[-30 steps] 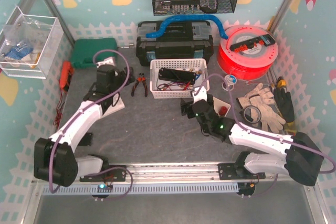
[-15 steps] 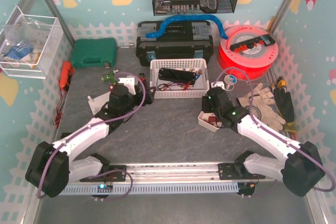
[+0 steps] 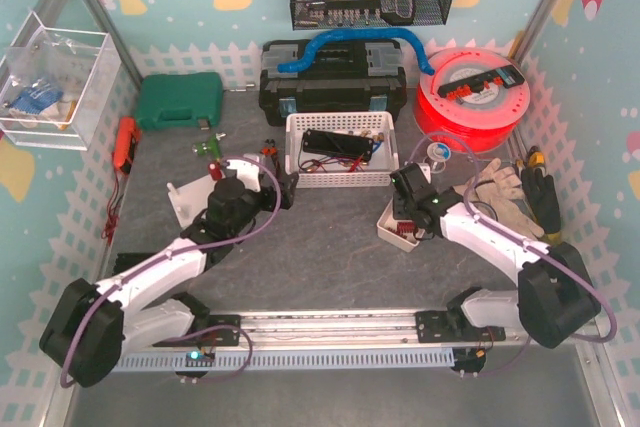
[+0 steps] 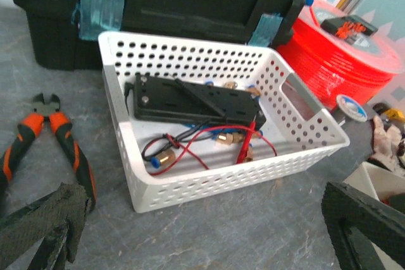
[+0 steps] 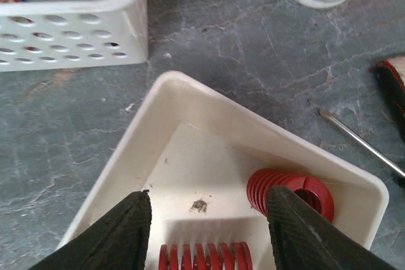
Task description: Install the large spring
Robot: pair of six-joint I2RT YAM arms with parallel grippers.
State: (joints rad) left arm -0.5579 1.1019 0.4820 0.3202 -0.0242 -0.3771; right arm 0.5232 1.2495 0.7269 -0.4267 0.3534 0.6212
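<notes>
A small white square plastic tray sits just off the near right corner of a white perforated plastic basket and holds two red metal coil springs. The right gripper hovers just above that tray, its black fingers partly spread on either side of a red coil spring lying on its side without visibly touching it, while a thicker red coil spring rests just right of them. At the basket's near left corner, the left gripper is spread wide and empty, close to orange-handled cutters.
</notes>
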